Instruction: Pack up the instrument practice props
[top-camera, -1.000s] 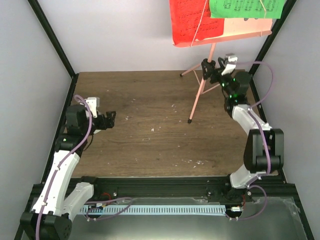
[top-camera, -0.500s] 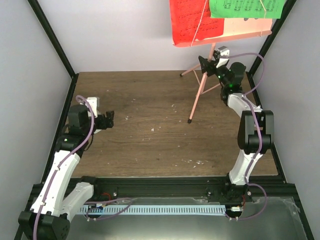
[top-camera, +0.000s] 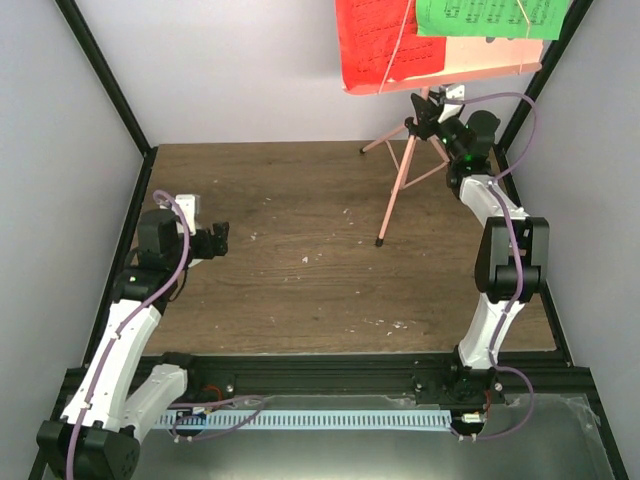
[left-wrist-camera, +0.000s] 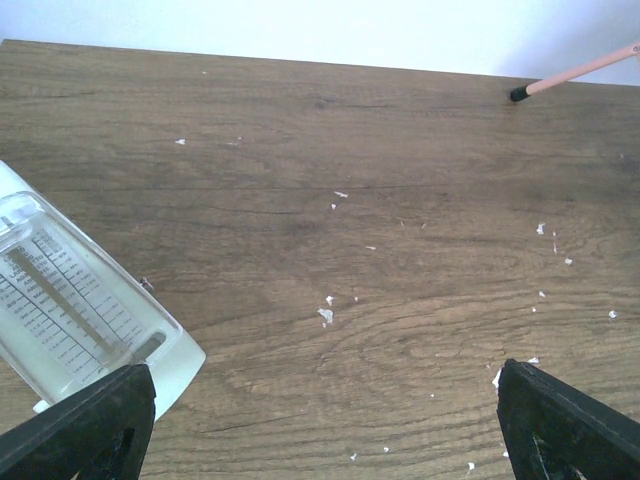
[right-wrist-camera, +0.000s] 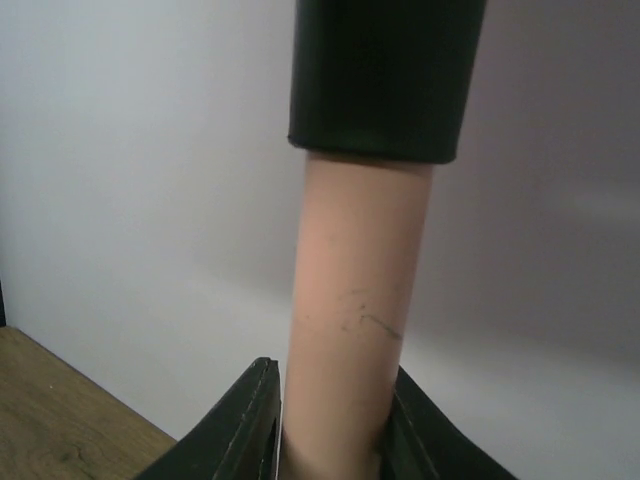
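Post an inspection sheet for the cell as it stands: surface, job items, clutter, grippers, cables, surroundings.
Surface: brown wood-grain table.
Job's things: pink tripod music stand upright at far right, red page and green page on its desk; white metronome on the table by the left gripper.
Clutter: small white flecks scattered; nothing else seen.
Grippers: left gripper open, empty; right gripper closed on the stand's pink post, below a black collar.
Cables: purple cables along both arms, looping at the front rail.
Surroundings: grey walls, black frame posts.
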